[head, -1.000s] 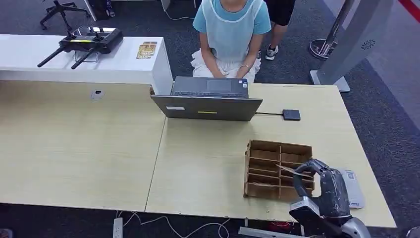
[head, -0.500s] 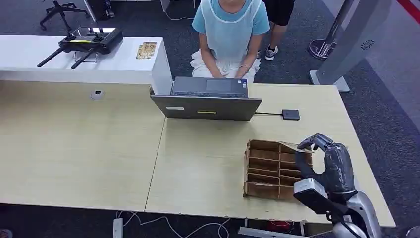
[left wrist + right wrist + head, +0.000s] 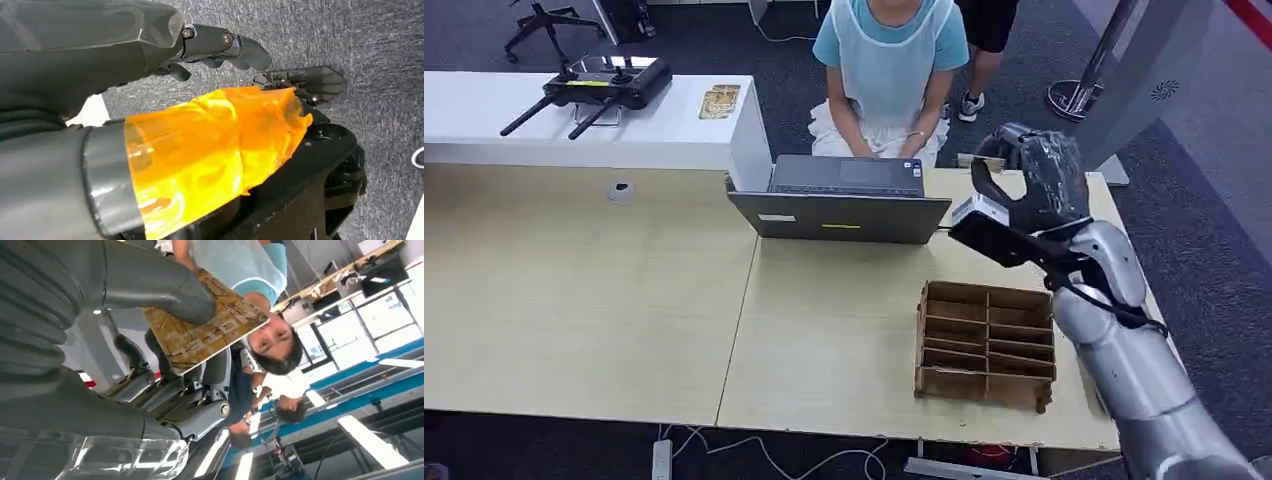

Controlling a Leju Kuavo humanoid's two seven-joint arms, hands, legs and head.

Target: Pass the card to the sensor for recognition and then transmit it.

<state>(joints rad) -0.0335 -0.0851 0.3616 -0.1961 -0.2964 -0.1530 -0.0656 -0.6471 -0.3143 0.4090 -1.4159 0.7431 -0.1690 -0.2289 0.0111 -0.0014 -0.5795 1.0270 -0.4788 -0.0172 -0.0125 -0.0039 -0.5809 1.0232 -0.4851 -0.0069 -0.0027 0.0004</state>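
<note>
My right hand [image 3: 1036, 172] is raised over the far right of the table, just right of the laptop [image 3: 844, 205]. It pinches a brown, gold-patterned card [image 3: 207, 332] between thumb [image 3: 160, 290] and fingers. The card juts out flat toward the seated person [image 3: 890, 60]. My wrist and arm cover the spot where the small black sensor lay at the end of the laptop's cable. My left hand [image 3: 125, 55] hangs above grey carpet with its dark fingers [image 3: 225, 42] spread loosely, holding nothing. Orange tape wraps its base.
A cardboard slotted organiser [image 3: 984, 345] stands near the table's front right edge, below my arm. A white counter [image 3: 674, 130] at the back left carries a black controller [image 3: 604, 85] and a few cards [image 3: 721, 100]. A grey gate post [image 3: 1139, 80] stands beyond the right end.
My right hand has lifted the card out of the organiser and carried it up and away toward the table's far side, by the laptop's right end.
</note>
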